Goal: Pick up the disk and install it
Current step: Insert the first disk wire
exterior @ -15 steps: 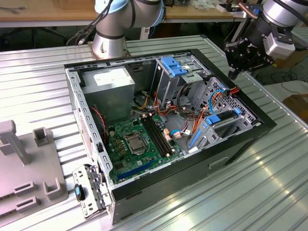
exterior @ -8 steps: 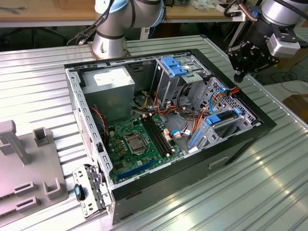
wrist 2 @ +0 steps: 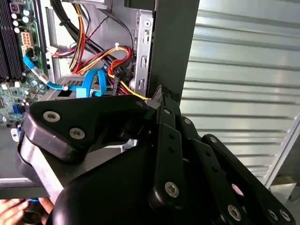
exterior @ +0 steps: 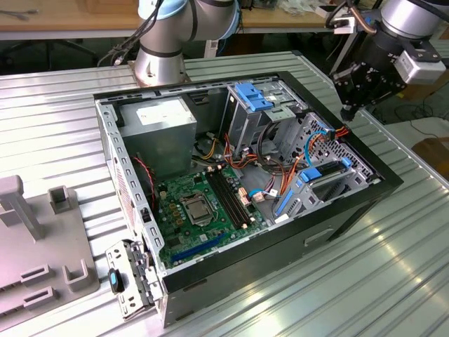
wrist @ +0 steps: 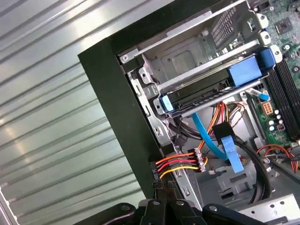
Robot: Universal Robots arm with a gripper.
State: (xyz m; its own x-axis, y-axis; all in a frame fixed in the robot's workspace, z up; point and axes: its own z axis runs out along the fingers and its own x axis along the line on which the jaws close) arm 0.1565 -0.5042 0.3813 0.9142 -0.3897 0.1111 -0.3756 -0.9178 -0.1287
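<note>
A silver-grey cylindrical arm base (exterior: 160, 60) with pale blue joint caps (exterior: 149, 8) shows at the exterior view's eleven o'clock, with black cables (exterior: 132, 43) trailing beside it. At two o'clock, a silver wrist cylinder (exterior: 414, 17) carries a pale grey box (exterior: 419, 67) and the matte black gripper (exterior: 349, 111). In the second wrist view its hinged link bars (wrist 2: 168, 140) bear round silver screws (wrist 2: 171, 189).

Legible text: none. White label (exterior: 160, 112) on the grey power supply (exterior: 151, 140), in a rear corner of the computer case (exterior: 337, 219): print too small to read. Motherboard (exterior: 200, 210) on the case floor: markings too fine to make out.
</note>
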